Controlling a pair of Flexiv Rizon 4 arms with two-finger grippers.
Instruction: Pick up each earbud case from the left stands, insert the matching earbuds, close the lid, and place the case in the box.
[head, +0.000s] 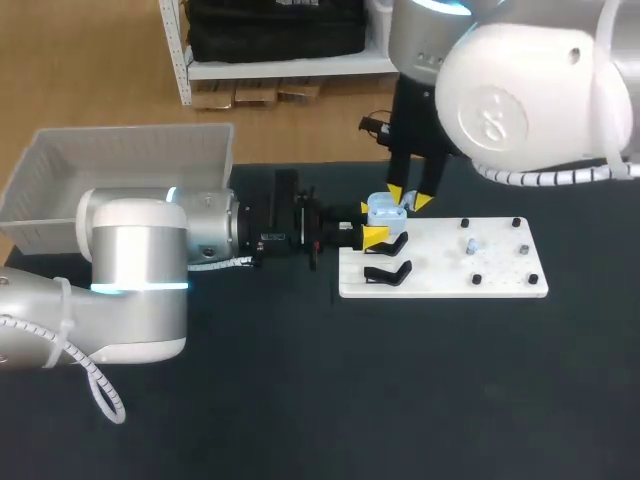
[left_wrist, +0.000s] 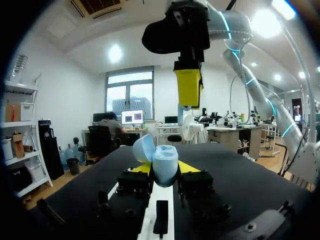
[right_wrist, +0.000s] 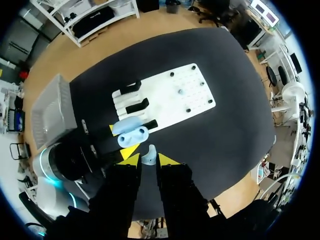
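Dark table (head: 300, 400): left gripper (left_wrist: 165, 169) clamps the open case (left_wrist: 164, 159) (likely light, slick; hold its base sides); right gripper (right_wrist: 148, 160), at its 1 o'clock, pinches a tiny earbud (right_wrist: 149, 152).

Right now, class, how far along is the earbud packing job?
Done: the left gripper has the blue case off its stand, lid open. In hand: the right gripper holds one earbud above it. Left: seating it, adding the second earbud from the white board, closing, then the box.
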